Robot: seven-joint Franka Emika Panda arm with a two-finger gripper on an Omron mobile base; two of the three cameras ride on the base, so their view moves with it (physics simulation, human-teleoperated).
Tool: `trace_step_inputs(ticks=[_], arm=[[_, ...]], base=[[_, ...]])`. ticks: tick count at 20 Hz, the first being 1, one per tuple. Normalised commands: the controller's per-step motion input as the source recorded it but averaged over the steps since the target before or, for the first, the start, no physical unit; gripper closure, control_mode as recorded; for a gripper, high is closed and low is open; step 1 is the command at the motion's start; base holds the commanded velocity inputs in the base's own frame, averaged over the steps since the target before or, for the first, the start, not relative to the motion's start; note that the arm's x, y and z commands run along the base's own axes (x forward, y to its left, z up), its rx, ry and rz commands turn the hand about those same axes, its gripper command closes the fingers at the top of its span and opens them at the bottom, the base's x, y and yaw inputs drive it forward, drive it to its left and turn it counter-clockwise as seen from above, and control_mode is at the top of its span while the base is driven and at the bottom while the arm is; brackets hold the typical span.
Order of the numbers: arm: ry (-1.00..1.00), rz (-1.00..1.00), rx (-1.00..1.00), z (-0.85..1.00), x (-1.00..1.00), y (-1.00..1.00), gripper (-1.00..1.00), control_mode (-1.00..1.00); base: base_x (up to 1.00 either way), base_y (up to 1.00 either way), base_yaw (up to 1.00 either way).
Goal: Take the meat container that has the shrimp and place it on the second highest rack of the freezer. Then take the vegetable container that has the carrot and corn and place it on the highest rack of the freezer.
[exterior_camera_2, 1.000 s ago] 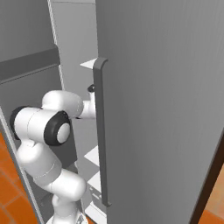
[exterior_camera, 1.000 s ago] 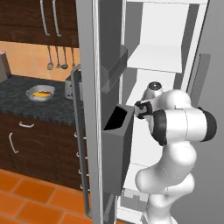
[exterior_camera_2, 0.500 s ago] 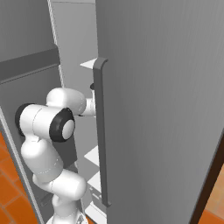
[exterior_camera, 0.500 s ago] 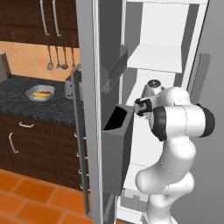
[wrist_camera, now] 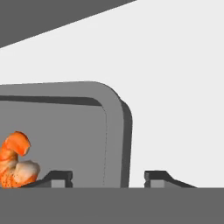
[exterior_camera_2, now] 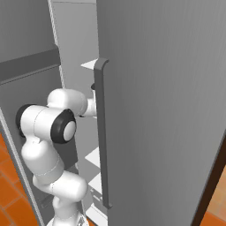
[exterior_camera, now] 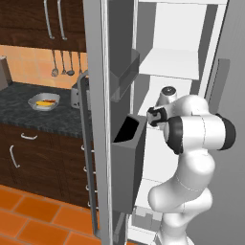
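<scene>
1. Writing: you will find none legible on any surface, no brand or label.
2. Arm pose: from the left base view, the white arm rises from the lower right, folds at a bulky elbow, and reaches its wrist into the open freezer, below a white shelf.
3. From the right base view, you see that forearm pass behind the freezer door and its long vertical handle; the hand itself is hidden there.
4. Gripper: in the hand view the two dark tips stand apart, one on each side of the meat container's rounded rim. Jaws parted, not clamped on the wall.
5. Meat container sits on a white surface inside the freezer; which rack, you cannot tell from these views.
6. Shrimp lies curled inside the tray, at the hand view's left edge.
7. Left base view also gives you the dark counter with a pale dish holding orange and yellow food.
</scene>
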Motion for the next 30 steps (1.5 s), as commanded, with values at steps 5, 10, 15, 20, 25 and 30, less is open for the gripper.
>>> trace_step_inputs(ticks=[5, 10, 15, 20, 25, 30], arm=[[-0.08, 0.00, 0.00, 0.00, -0.34, 0.00, -1.00, -1.00], [-0.11, 0.00, 0.00, 0.28, -0.72, 0.00, -1.00, -1.00], [0.03, 0.02, 0.00, 0.48, -0.58, 0.22, -1.00, -1.00], [0.00, 0.07, -0.02, 0.40, -1.00, 0.45, -1.00, -1.00], [0.04, 0.05, -0.02, 0.60, -1.00, 0.07, -1.00, -1.00], [0.08, 0.18, -0.10, 0.51, -1.00, 0.13, -1.00, -1.00]], base=[[0.00, 0.00, 0.00], [0.00, 0.00, 0.00], [0.00, 0.00, 0.00], [0.00, 0.00, 0.00], [0.00, 0.00, 0.00], [0.00, 0.00, 0.00]])
